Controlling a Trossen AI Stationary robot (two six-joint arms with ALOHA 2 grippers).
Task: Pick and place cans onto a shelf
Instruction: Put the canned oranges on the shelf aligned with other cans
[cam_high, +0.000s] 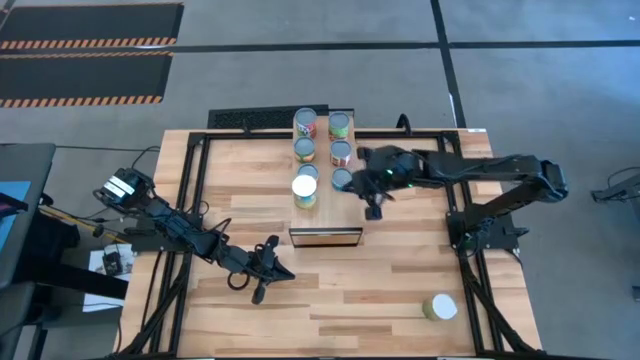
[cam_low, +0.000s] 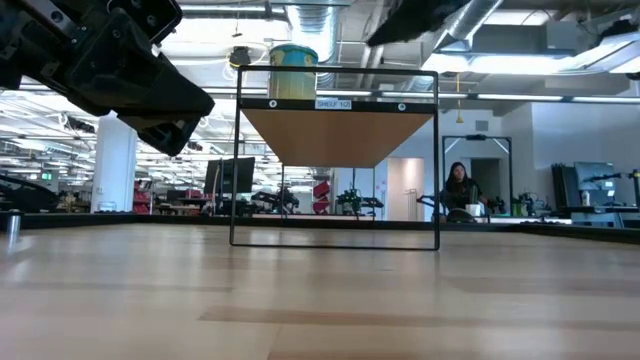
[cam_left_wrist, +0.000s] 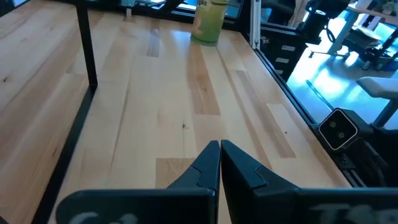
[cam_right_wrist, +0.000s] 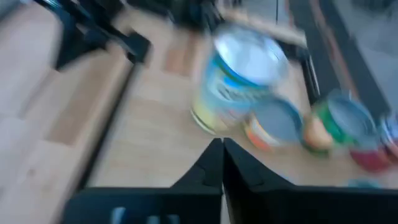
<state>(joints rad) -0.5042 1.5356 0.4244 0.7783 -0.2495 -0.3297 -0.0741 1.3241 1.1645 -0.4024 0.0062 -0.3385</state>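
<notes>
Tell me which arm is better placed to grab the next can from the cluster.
Right, probably. The right gripper hovers beside the cluster of cans by the shelf, fingers shut. The left gripper sits farther forward, fingers also shut, nearer the lone can.

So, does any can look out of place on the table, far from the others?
Yes. One white-topped can stands alone near the table's front right corner, far from the cluster of cans at the back. Nothing looks spilled or tipped. The right gripper is beside the cluster, fingers shut; the left gripper, also shut, is mid-table.
</notes>
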